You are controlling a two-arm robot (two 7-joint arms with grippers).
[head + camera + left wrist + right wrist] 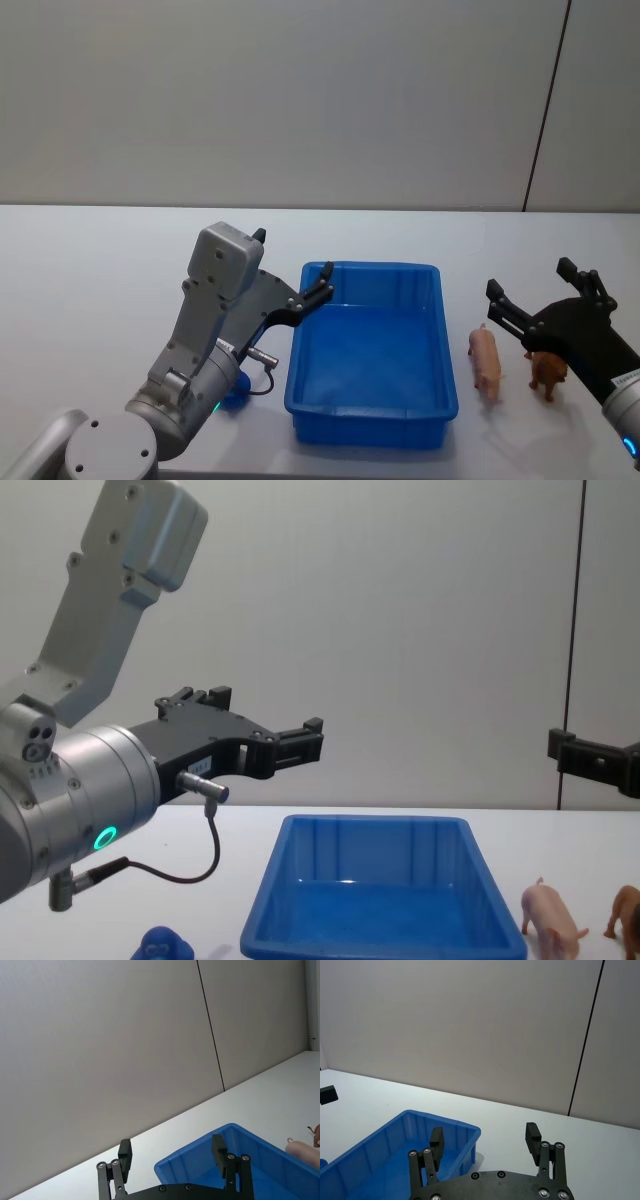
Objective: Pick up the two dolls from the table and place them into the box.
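The blue box (370, 267) sits empty in the middle of the white table (90, 290). To its right stand two dolls, a pale pink pig (487, 362) and a brown four-legged animal (548, 373). My right gripper (530, 279) hovers open just above and behind them, with nothing between its fingers (532, 1136). On the other side, a rounded blue figure (165, 946) lies by the box's near left corner, partly hidden under my left arm. My left gripper (293, 254) is raised over the box's left rim, open and empty.
A plain grey wall with a dark vertical seam (545, 110) rises behind the table. Bare tabletop stretches far left and behind the box. A cable (200, 865) loops under my left wrist.
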